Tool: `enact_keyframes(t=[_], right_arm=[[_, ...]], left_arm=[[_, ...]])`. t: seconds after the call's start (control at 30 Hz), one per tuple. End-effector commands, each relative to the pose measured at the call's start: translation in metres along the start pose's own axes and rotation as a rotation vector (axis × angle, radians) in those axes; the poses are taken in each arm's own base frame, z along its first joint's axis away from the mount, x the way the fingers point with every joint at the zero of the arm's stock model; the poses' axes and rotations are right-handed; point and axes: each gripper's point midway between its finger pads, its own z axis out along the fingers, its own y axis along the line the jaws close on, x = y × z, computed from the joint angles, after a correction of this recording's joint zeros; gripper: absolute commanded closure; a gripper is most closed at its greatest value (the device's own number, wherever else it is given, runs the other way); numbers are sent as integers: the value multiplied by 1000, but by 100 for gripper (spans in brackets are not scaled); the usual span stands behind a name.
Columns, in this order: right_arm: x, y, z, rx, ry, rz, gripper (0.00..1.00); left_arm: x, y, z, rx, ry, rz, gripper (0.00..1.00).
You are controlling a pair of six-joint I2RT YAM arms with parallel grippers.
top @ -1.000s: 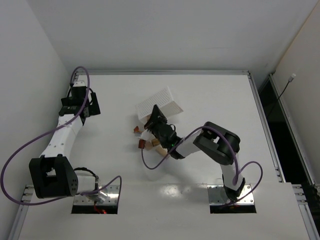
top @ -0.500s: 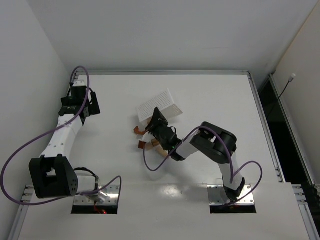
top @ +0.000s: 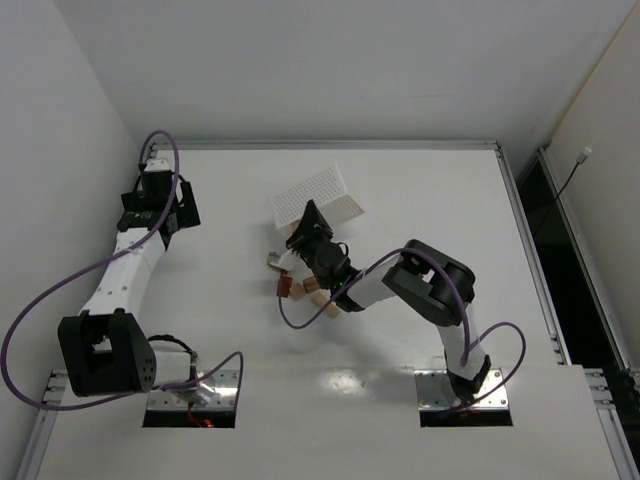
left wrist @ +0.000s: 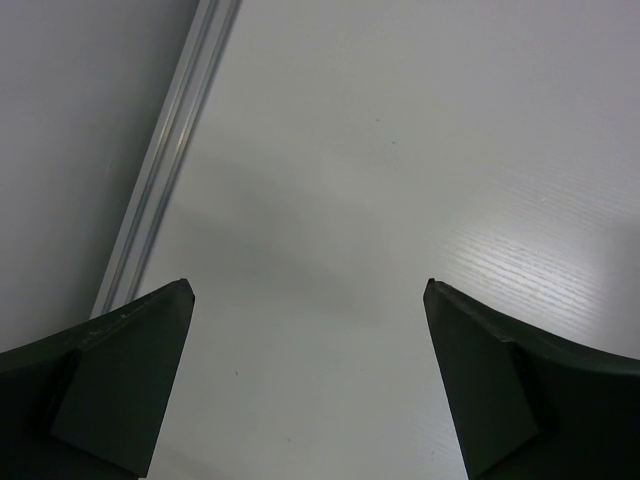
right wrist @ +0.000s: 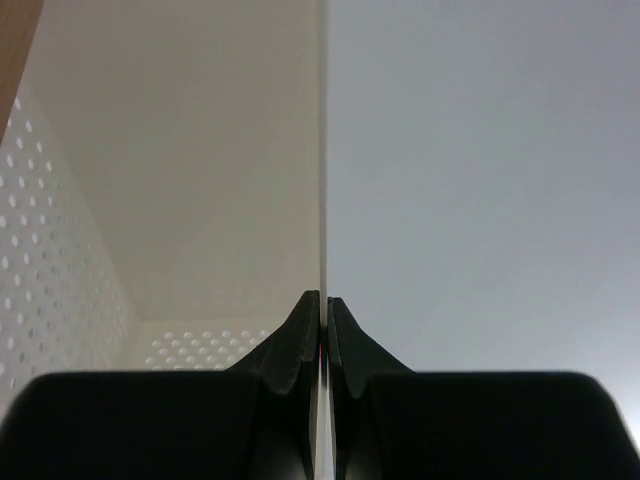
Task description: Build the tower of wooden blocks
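Observation:
Several small wood blocks lie loose on the table in the top view: a reddish-orange one [top: 284, 288], pale tan ones [top: 320, 300] beside it, and a pale piece [top: 272, 261] to the left. No stacked tower shows. My right gripper [top: 305, 230] is shut on the thin side wall [right wrist: 323, 150] of the white perforated box [top: 318, 196], just beyond the blocks. In the right wrist view the right gripper [right wrist: 323, 300] pinches that wall edge-on. My left gripper [left wrist: 308, 290] is open and empty over bare table at the far left [top: 152, 168].
A metal rail [left wrist: 165, 160] runs along the table's left edge just beside the left gripper. The white box stands tilted at the middle rear. A brown strip [right wrist: 15, 40] shows at the top-left corner of the right wrist view.
My right gripper has barely moved, and the white box is about where it was. More tan blocks now show beside the right arm. The left arm has not moved.

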Motion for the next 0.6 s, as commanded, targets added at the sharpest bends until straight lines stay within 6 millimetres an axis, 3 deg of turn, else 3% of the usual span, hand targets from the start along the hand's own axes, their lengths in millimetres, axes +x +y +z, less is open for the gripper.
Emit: enact_keyframes(t=[0.0,0.07,0.17,0.2,0.27,0.33,0.5,0.57], right_arm=[[97,-115,-40,515,289,300,100],[102,-108,-29,503,328,306,100],[115,-129,-22,567,370,338,100],[110,-120,-17,543,373,335,100],[113,-126,-13,576,366,337,100],[111,-110,4,560,385,319,100],[91,-89,15,523,350,288,100],[91,-86,20,520,378,305,100]], left_arm=[[-34,-3,-10,-5,-120,-10,0],[-34,-4,-11,-8,-123,4,0],[-36,-4,-11,-7,-131,10,0],[-39,-3,-10,-16,-140,6,0],[-40,-2,-9,-24,-153,11,0],[-43,-2,-9,-23,-164,6,0],[-45,-1,-9,-33,-174,2,0],[-45,-1,-9,-33,-174,1,0]])
